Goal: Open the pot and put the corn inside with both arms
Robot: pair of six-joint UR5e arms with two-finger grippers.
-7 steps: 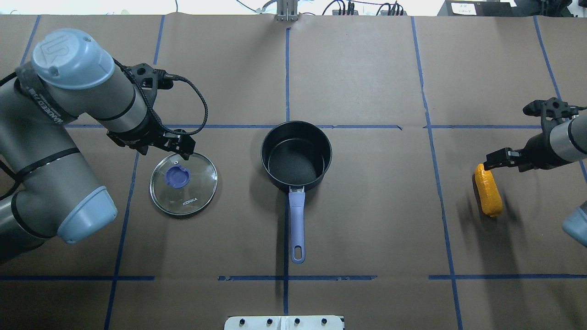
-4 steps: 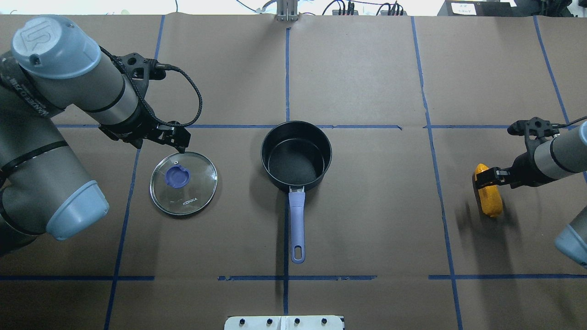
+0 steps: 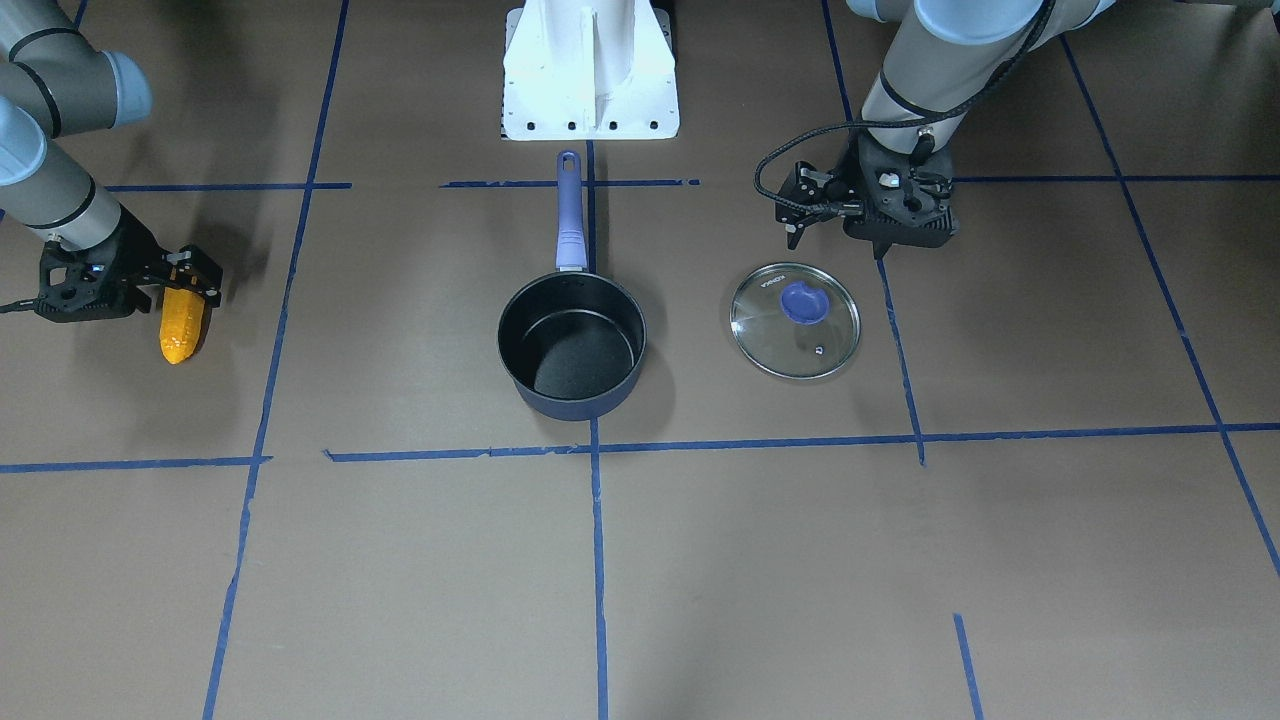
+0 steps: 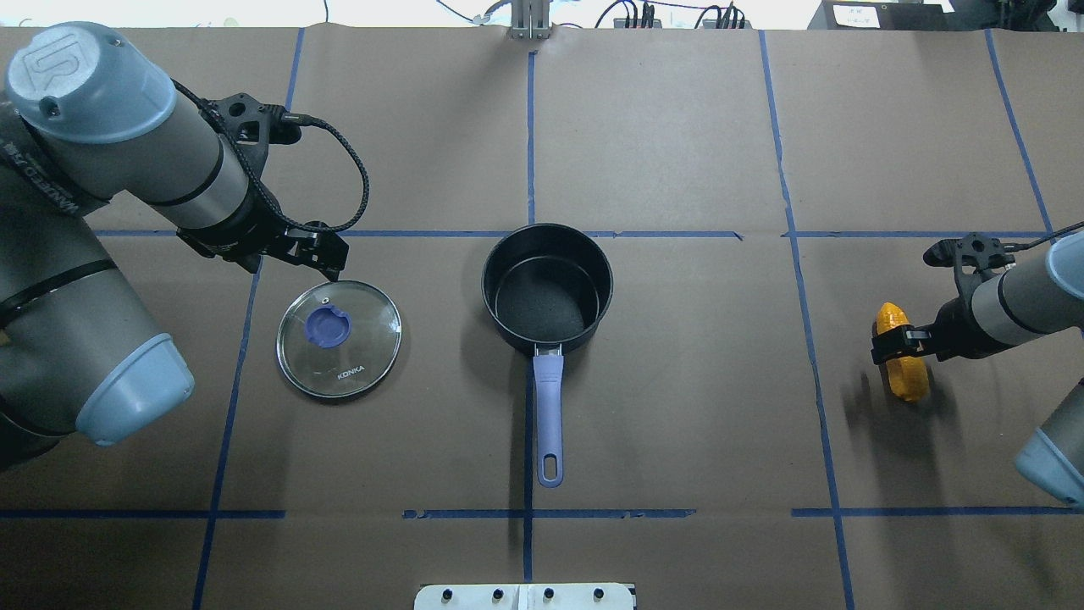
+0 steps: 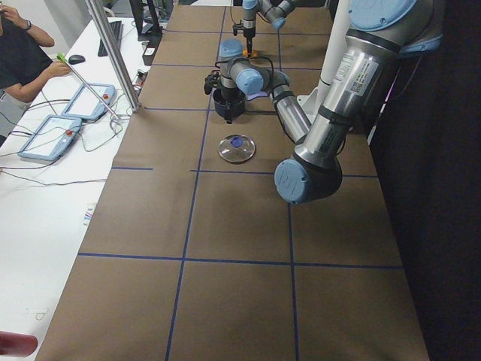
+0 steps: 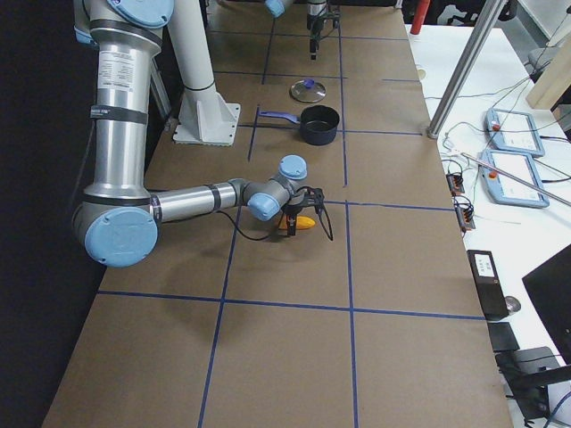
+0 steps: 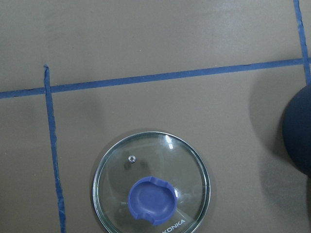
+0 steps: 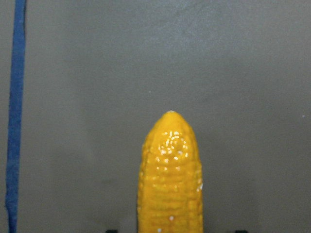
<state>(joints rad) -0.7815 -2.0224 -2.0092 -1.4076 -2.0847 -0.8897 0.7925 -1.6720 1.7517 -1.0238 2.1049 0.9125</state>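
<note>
The dark navy pot (image 4: 547, 288) stood upright and open at the middle of the table, its long purple handle (image 4: 549, 415) pointing back toward the robot. Its round glass lid (image 4: 339, 339) lay flat, purple knob up, well apart on the robot's left. The orange-yellow corn (image 4: 906, 377) lay on its side far to the right, between the spread fingers of the right gripper (image 4: 893, 339).

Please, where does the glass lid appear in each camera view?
Front-facing: lid right of centre.
Overhead: lid left of centre.
Exterior left: lid in the upper middle.
Exterior right: lid near the top, centre.
Left wrist: lid bottom centre, partly cut off.
Right wrist: not in it.
Landmark: the open pot beside it in overhead, front-facing and exterior right views.
</note>
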